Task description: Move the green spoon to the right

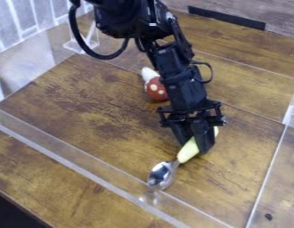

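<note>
The green spoon (189,151) lies with its handle between the black gripper's fingers (192,141), which stand partly open, closed around that handle. Its silver bowl juts out beyond the fingertips, over the wooden tabletop (90,134). Behind the fingers sits a red-capped toy mushroom (157,88).

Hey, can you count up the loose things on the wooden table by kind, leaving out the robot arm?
Green-handled spoon: 1
Red-capped toy mushroom: 1
Total: 2
</note>
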`<state>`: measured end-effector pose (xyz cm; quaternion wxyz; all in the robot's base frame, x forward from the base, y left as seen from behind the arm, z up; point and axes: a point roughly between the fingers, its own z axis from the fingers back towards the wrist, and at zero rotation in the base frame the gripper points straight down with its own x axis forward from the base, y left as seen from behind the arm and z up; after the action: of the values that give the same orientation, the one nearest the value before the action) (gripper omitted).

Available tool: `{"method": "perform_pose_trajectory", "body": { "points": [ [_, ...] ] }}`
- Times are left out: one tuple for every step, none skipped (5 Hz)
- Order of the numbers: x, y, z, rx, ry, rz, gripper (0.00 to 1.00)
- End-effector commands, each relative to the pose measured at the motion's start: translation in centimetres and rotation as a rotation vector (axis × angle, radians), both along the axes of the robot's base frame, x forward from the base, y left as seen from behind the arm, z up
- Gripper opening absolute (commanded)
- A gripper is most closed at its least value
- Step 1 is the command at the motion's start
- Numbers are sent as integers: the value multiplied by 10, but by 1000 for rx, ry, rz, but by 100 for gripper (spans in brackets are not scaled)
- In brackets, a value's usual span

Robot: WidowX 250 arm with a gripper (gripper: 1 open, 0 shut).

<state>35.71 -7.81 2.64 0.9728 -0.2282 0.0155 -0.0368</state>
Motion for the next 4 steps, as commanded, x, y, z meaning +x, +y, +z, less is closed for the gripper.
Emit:
{"method": "perform_pose_trajectory", "body": {
  "points": [
    [13,11,16,-2,-83,50,0],
    [-1,9,33,23,-70,26,0],
    [-7,1,44,42,-57,21,0],
    [-9,-5,53,57,-45,19,0]
  ]
}}
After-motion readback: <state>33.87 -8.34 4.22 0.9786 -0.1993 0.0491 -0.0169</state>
